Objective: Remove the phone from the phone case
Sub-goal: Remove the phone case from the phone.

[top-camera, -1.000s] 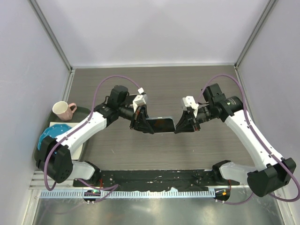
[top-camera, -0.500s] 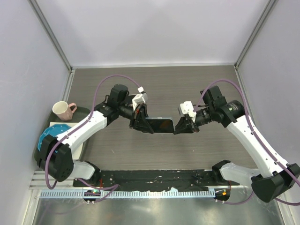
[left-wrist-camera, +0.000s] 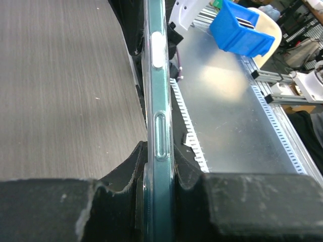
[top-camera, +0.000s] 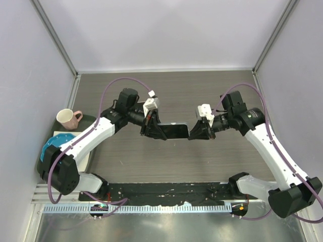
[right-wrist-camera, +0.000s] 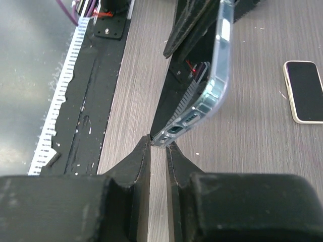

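A teal phone [left-wrist-camera: 157, 101] in a clear case [right-wrist-camera: 219, 75] hangs in the air between my two grippers, above the middle of the table [top-camera: 174, 130]. My left gripper [left-wrist-camera: 157, 151] is shut across the cased phone, which shows edge-on with its side buttons up. My right gripper [right-wrist-camera: 158, 141] is shut on the bottom corner of the clear case, next to the charging port. The case corner bends toward the right gripper. In the top view the left gripper [top-camera: 155, 131] holds the phone's left end and the right gripper [top-camera: 194, 132] its right end.
A second phone with a pale rim [right-wrist-camera: 305, 91] lies flat on the wooden table. A pink-handled mug [top-camera: 66, 118] and a blue dish [top-camera: 53, 143] stand at the left edge. A black strip [top-camera: 166, 190] and a metal rail run along the near edge.
Both grippers and the phone have shifted a little toward the far side of the table. Both grips are unchanged.
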Action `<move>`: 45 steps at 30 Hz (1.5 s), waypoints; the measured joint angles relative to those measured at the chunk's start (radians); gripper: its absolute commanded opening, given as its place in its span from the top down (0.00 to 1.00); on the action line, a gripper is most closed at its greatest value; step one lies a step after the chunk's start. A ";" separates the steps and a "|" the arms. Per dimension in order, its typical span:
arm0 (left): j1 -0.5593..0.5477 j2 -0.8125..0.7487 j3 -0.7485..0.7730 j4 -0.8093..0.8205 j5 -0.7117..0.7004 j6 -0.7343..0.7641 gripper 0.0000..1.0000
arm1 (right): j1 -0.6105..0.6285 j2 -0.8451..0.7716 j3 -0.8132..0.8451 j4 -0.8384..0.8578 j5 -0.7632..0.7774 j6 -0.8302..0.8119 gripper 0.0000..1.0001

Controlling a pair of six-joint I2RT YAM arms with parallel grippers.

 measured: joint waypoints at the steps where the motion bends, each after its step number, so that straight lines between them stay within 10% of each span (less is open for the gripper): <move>1: 0.000 0.000 0.007 -0.004 -0.008 0.007 1.00 | -0.019 0.001 -0.006 0.010 -0.021 0.005 0.99; 29: -0.074 0.011 0.089 -0.160 -0.085 0.025 1.00 | -0.073 0.000 -0.017 -0.158 -0.067 -0.399 0.99; 45: -0.075 0.012 0.098 -0.156 -0.218 0.032 1.00 | -0.069 0.001 -0.103 0.234 0.119 0.147 0.99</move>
